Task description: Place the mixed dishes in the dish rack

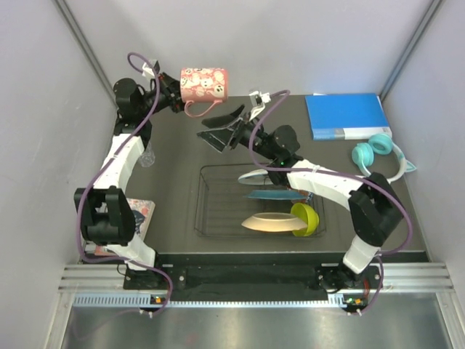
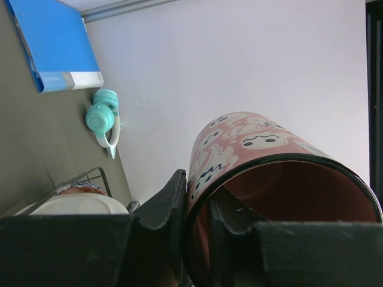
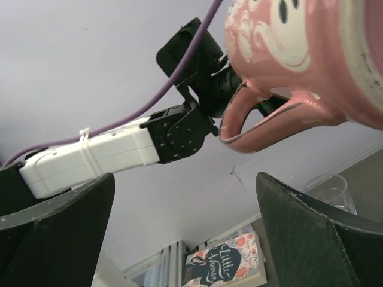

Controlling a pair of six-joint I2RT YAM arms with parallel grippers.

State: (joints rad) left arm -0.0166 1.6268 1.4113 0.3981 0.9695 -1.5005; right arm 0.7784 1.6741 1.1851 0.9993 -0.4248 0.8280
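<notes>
The mug (image 1: 205, 84) is held on its side, clear of the table (image 1: 182, 167), over the far left corner. It is grasped at the rim by the left gripper (image 1: 179, 90). In the left wrist view one finger (image 2: 166, 209) is seen outside the mug wall and the other inside. The mug's lower edge is cut off by that frame.

The right gripper (image 1: 214, 131) is released, its jaws spread wide. It is positioned near the handle (image 3: 257, 122), apart from it. In the right wrist view only part of the mug is shown; the rest is cut off at the top and right.

The rack (image 1: 218, 207) is located mid-table. The white plate (image 1: 254, 175), teal plate (image 1: 270, 194) and cream plate (image 1: 265, 222) are held in it, with the green bowl (image 1: 306, 218) at its near right corner. The white plate's right end is hidden by the right arm.

The glass (image 1: 147, 157) is faint, beside the left arm. A book (image 1: 143, 209) is mostly covered by that arm. The binder (image 1: 345, 115) and headphones (image 1: 381, 154) are placed at the far right.
</notes>
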